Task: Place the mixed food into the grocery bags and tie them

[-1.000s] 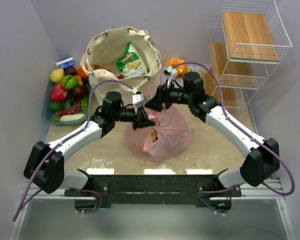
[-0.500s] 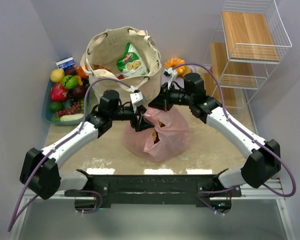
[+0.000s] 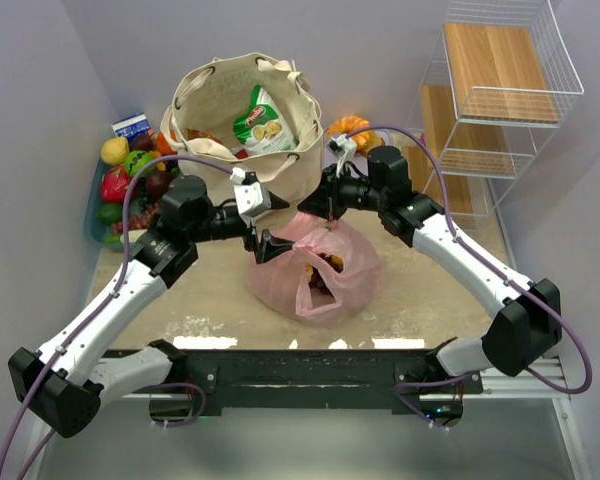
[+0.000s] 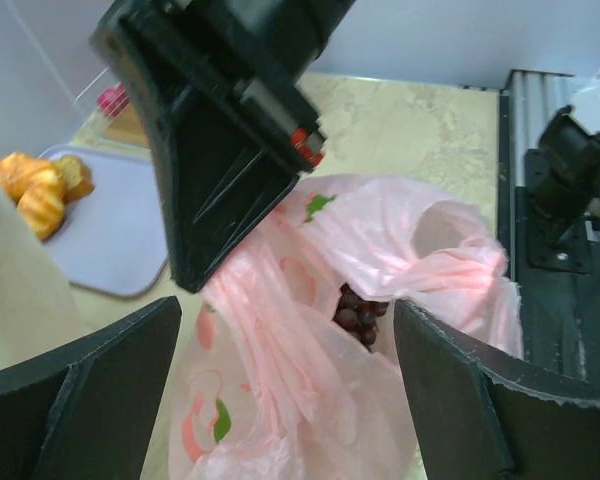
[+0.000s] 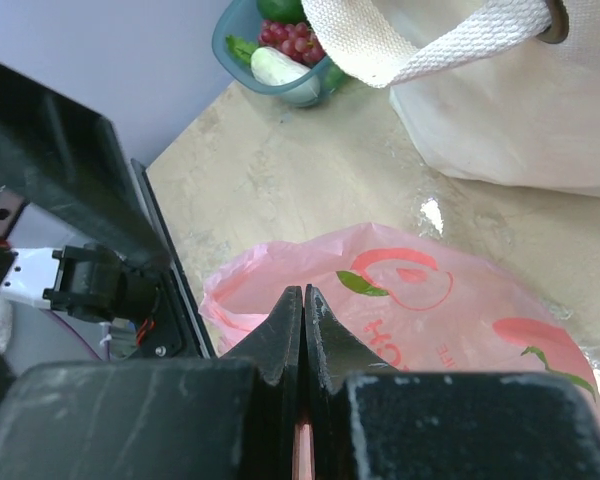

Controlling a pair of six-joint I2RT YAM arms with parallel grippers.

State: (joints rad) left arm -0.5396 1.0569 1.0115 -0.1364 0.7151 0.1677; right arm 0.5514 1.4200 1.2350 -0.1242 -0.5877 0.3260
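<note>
Task part-done: on the worktop (image 3: pixel 200 300), the cream tote (image 3: pixel 225 100) at 11 o'clock holds a snack packet (image 3: pixel 263 122), the central pink bag (image 3: pixel 325 265) gapes untied, its top pinched in the right hand (image 5: pixel 302 300), the left hand (image 3: pixel 263 243) spread wide at its mouth, and pastries (image 3: pixel 348 128) at 1 o'clock lie unpacked.

plastic bag (image 3: pixel 355 270): translucent pink, red fruit prints, green leaves. tote (image 3: pixel 220 95): cream. snack packet (image 3: pixel 263 122): green, white.

My left gripper (image 4: pixel 288 335) hangs with fingers spread wide; my right gripper (image 5: pixel 302 300) is pinched on the pink plastic bag (image 5: pixel 430 300), both arms angled inward.
</note>
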